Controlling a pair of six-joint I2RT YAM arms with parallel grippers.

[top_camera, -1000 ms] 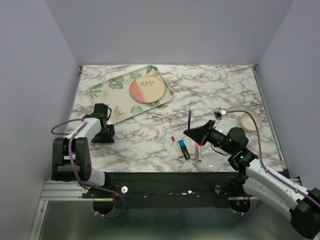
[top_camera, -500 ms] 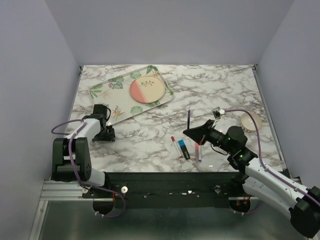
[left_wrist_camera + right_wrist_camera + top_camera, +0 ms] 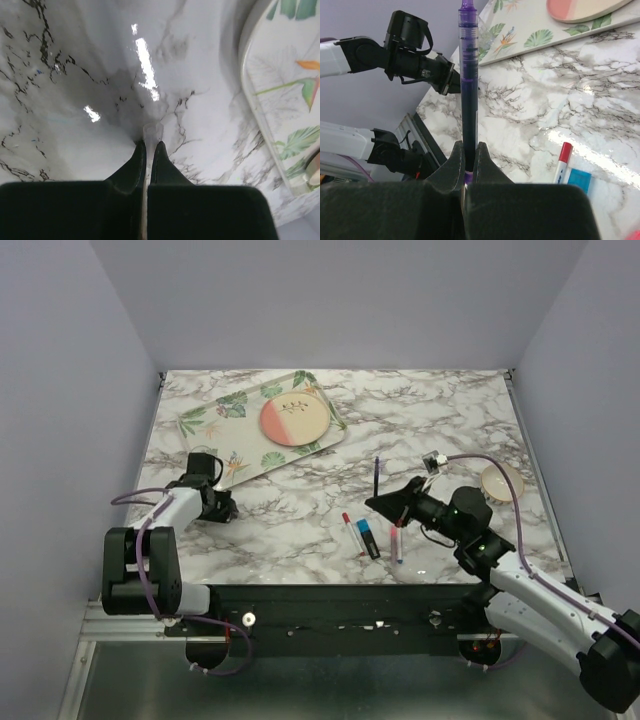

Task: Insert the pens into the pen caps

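My left gripper [image 3: 149,145] is shut on a small pale see-through pen cap [image 3: 152,131], whose end pokes out past the fingertips just above the marble. In the top view that gripper [image 3: 228,508] sits low beside the tray's near corner. My right gripper [image 3: 469,147] is shut on a thin dark navy pen [image 3: 469,85] with a purple end, which sticks straight up. From above, that pen [image 3: 377,478] points up the picture. Four more pens lie side by side: white red-tipped [image 3: 352,533], dark with a blue end [image 3: 368,538], pink, white with a blue end.
A leaf-patterned tray [image 3: 215,430] holding a pink-and-cream plate [image 3: 295,420] lies at the back left; its rim [image 3: 250,100] runs close to the right of my left gripper. A small bowl [image 3: 502,481] stands at the right, behind my right arm.
My left gripper has closed on the pale cap and shifted a little to the right along the table. My right gripper keeps its hold on the navy pen and has barely moved.
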